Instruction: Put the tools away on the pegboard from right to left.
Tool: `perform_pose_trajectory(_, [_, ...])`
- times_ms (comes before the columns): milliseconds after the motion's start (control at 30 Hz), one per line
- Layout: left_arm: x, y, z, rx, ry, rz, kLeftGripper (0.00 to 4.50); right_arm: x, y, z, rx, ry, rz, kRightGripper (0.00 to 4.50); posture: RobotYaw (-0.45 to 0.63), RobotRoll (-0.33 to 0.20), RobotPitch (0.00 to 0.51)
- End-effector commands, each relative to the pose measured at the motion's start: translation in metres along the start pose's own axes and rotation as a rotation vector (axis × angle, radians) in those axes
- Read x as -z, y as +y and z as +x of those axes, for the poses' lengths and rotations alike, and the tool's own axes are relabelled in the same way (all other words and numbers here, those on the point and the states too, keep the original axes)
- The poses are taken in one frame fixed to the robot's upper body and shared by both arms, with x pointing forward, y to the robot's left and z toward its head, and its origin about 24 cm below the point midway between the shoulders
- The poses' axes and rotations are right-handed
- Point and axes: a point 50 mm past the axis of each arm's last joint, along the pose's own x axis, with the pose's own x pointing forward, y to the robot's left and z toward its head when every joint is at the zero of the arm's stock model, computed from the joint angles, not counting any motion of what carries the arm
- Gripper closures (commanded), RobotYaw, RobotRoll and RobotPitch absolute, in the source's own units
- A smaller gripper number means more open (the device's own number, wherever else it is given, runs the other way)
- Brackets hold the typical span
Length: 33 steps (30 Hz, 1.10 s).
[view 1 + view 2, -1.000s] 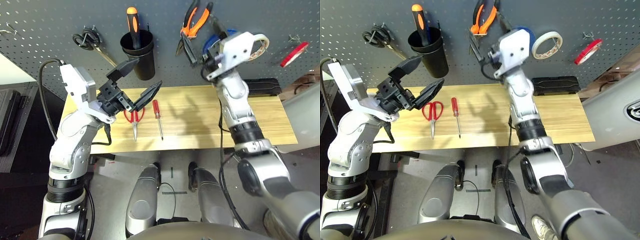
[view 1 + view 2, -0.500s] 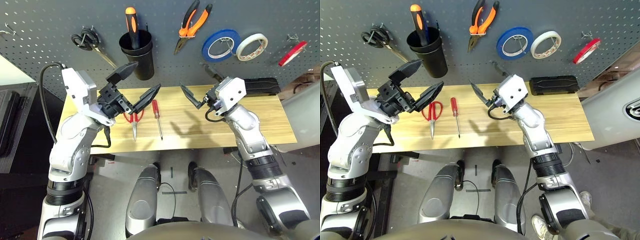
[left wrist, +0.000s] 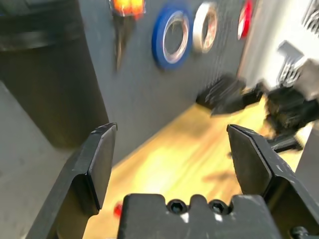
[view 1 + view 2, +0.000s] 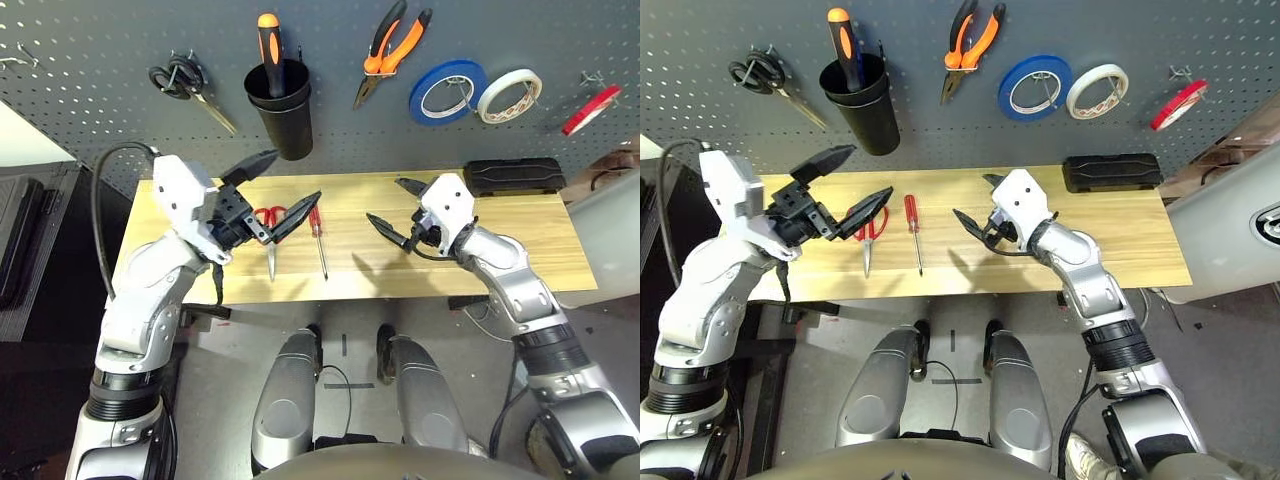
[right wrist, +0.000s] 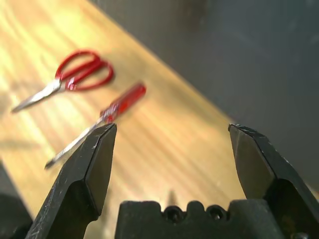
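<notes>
Right end effector (image 4: 397,207) spread, empty; screwdriver (image 4: 318,236) lies toward the scissors (image 4: 271,232) from it, shaft pointing away from pegboard (image 4: 100,60).

A light wooden surface (image 4: 500,250) runs across the scene, its grain lengthwise and brightly lit, with soft shadows on it. Below it lies a grey concrete floor (image 4: 345,345) with thin black cables. A dark cabinet (image 4: 25,250) stands at the left, a pale grey curved panel (image 4: 610,235) at the right.
</notes>
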Motion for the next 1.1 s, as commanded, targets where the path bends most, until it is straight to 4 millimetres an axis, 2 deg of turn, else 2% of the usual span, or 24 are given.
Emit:
perform_pose_trajectory(33, [0.026,-0.009,0.010,-0.046,0.109,-0.017,0.00,0.017,0.008,-0.007,-0.050,0.083,0.040,0.03,0.28,0.000,0.272])
perform_pose_trajectory(333, [0.068,-0.021,0.039,-0.177,0.321,-0.044,0.00,0.043,0.015,-0.022,-0.078,0.215,0.056,0.03,0.26,0.000,0.281])
perform_pose_trajectory(467, [0.077,-0.025,0.049,-0.183,0.360,-0.087,0.00,0.050,0.018,-0.028,-0.078,0.250,0.051,0.03,0.25,0.000,0.286])
perform_pose_trajectory(833, [0.106,-0.031,0.078,-0.213,0.565,-0.218,0.00,0.057,0.024,-0.038,-0.081,0.286,0.049,0.03,0.22,0.000,0.308])
perform_pose_trajectory(1100, [0.117,-0.024,0.103,-0.275,0.601,-0.298,0.00,0.056,0.029,-0.038,-0.084,0.286,0.039,0.03,0.19,0.000,0.318])
